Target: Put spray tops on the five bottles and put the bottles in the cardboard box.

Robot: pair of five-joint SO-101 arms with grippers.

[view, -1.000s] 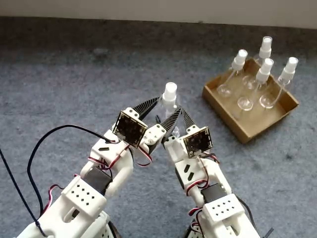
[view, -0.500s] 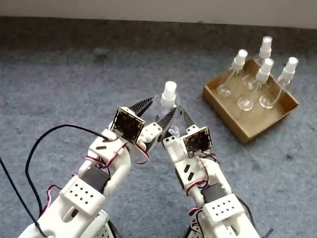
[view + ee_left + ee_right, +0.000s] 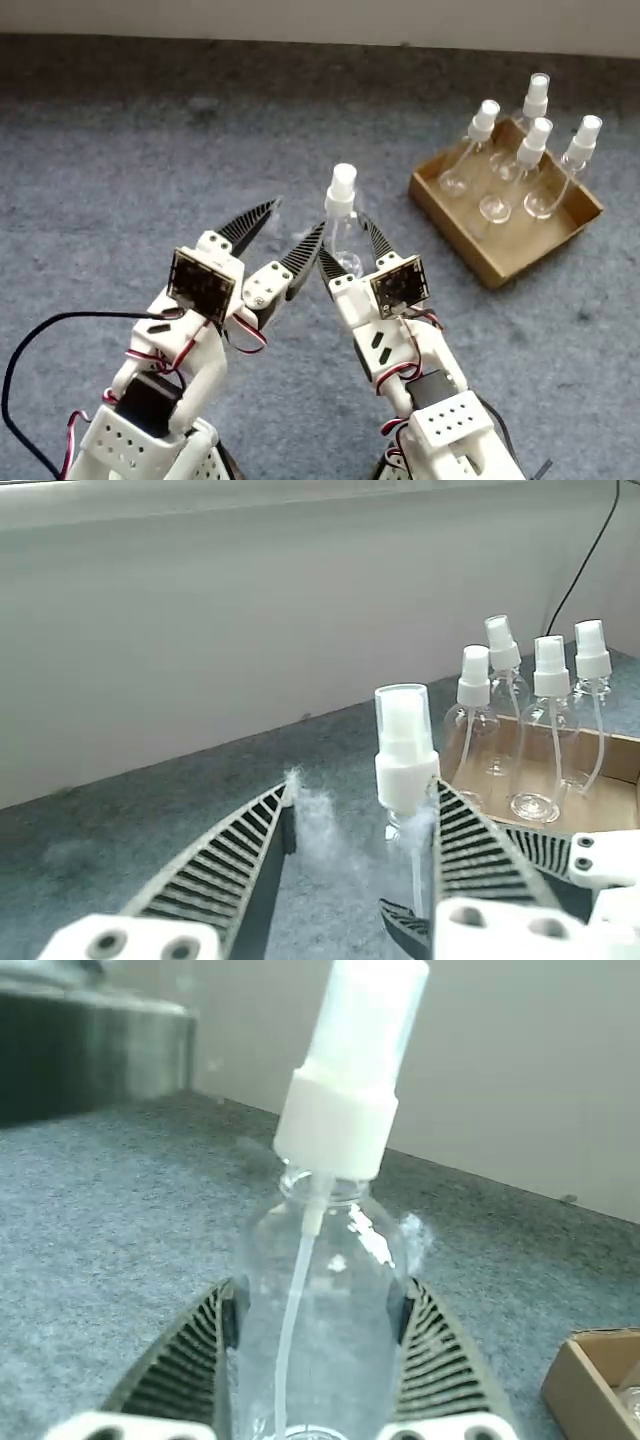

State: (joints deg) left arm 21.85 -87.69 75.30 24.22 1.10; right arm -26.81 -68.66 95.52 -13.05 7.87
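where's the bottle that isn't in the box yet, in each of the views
high view: middle, bottle upright in the right gripper jaws, left of the cardboard box.
left wrist view: bottle just past the open left gripper, nearer than the box.
right wrist view: bottle close up, clamped between the jaws.
shared landmark: the cardboard box.

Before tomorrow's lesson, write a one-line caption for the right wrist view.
Right pincer clamps a clear bottle, white spray top fitted, grey carpet behind.

Far right of the table [image 3: 120, 170]: cardboard box [image 3: 450, 232], four bottles [image 3: 533, 150] upright inside. Mid-table, left of it: fifth bottle [image 3: 343, 222], between the right gripper [image 3: 346, 245] fingers.
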